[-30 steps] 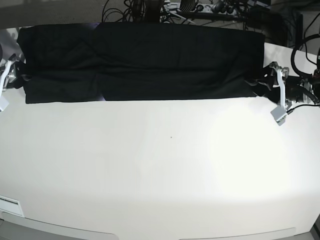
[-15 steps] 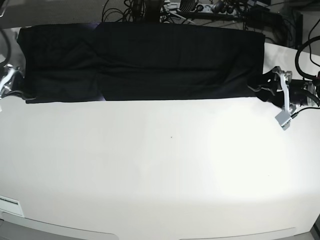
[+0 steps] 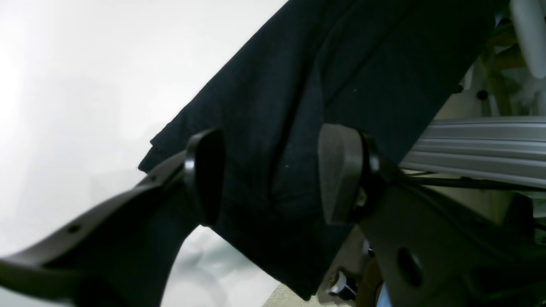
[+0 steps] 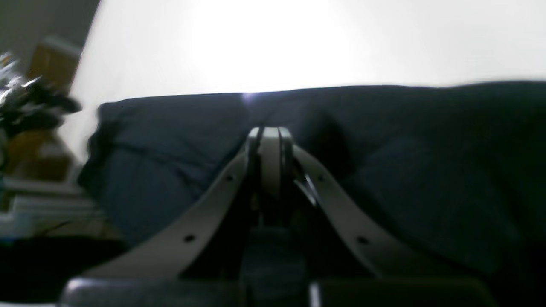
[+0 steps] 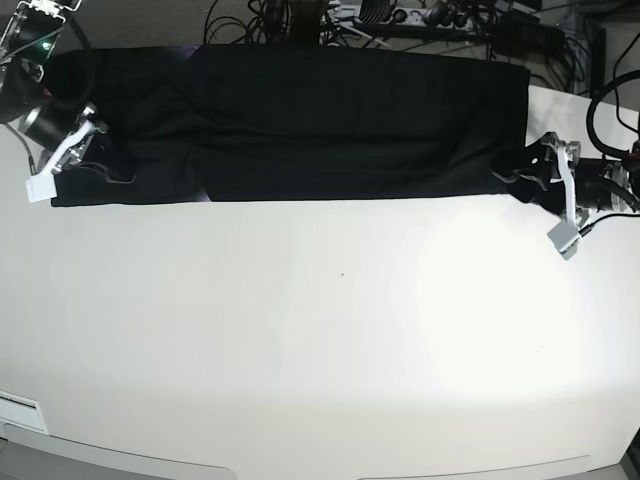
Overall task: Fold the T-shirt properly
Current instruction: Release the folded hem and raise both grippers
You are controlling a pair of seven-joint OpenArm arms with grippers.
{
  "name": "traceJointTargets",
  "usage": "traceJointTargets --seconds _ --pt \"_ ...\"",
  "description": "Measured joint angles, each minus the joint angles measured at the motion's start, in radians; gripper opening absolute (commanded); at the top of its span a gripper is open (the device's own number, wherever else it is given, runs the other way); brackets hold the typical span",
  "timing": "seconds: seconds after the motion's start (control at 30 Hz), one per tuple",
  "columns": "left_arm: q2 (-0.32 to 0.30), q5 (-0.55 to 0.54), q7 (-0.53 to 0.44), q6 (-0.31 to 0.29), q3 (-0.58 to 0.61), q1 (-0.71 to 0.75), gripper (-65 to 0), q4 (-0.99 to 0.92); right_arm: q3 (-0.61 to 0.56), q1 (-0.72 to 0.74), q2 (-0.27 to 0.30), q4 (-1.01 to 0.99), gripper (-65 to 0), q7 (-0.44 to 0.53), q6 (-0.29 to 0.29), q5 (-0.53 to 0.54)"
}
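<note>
The white tabletop [image 5: 320, 340] fills most of the base view, and the black T-shirt [image 5: 300, 125] lies folded into a long flat band across the upper part of the frame. At the band's right end the left pincer [image 5: 520, 178] stands with its pads [image 3: 337, 170] apart, nothing between them. At the upper left the right pincer [image 4: 269, 145] is over the shirt's left end with its tips pressed together; whether cloth is caught between them cannot be told.

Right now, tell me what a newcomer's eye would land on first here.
First, the T-shirt: a long black band of cloth folded along the far edge of the white table. Next, a gripper at each end of it: the right gripper, jaws shut, over the cloth's end, and the left gripper, jaws apart, above the other end with nothing between its pads. Behind the table sits a tangle of cables.
</note>
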Motion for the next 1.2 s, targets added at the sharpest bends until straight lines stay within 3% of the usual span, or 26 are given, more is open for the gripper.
traceJointTargets --seconds 0.17,0.37,0.43,0.53,0.63,0.7,0.83,0.97,1.0,1.1,1.2 --pt "0.002 0.124 -0.075 0.001 0.000 -0.015 -28.1 0.000 -0.091 -0.031 -0.003 -0.002 -65.0 0.159 0.000 -0.258" --pt "0.002 0.236 -0.112 0.077 0.000 -0.017 -28.1 0.001 -0.197 -0.026 0.003 0.004 -65.0 0.268 0.008 -0.441" --pt "0.002 0.320 -0.159 0.131 0.000 -0.017 -28.1 0.001 -0.222 -0.026 0.002 0.008 -65.0 0.317 0.011 -0.502" --pt "0.002 0.460 -0.215 0.228 0.000 -0.017 -28.1 0.000 -0.235 -0.025 0.002 0.013 -65.0 0.396 -0.081 -0.580" --pt "0.002 0.523 -0.236 0.287 0.000 -0.017 -28.1 0.000 -0.236 -0.020 -0.001 0.016 -65.0 0.447 -0.192 -0.634" --pt "0.002 0.530 -0.236 0.289 0.000 -0.017 -28.1 0.000 -0.235 -0.014 0.000 0.018 -65.0 0.451 -0.252 -0.639" --pt "0.002 0.529 -0.236 0.290 0.000 -0.017 -28.2 0.000 -0.235 -0.015 -0.001 0.049 -65.0 0.449 -0.430 -0.674" --pt "0.003 0.492 -0.236 0.289 0.000 -0.017 -28.2 0.000 -0.235 0.000 -0.043 0.104 -65.0 0.433 -0.692 -0.903" --pt "0.004 0.492 -0.236 0.289 0.000 -0.017 -28.2 0.000 -0.235 -0.002 -0.055 0.116 -65.0 0.426 -0.731 -0.939" --pt "0.013 0.485 -0.233 0.289 0.000 -0.017 -28.2 0.000 -0.233 -0.018 -0.089 0.179 -65.0 0.394 -0.799 -1.025" --pt "0.030 0.485 -0.233 0.307 0.000 -0.017 -28.2 0.000 -0.236 -0.018 -0.105 0.247 -65.0 0.370 -0.805 -1.069"
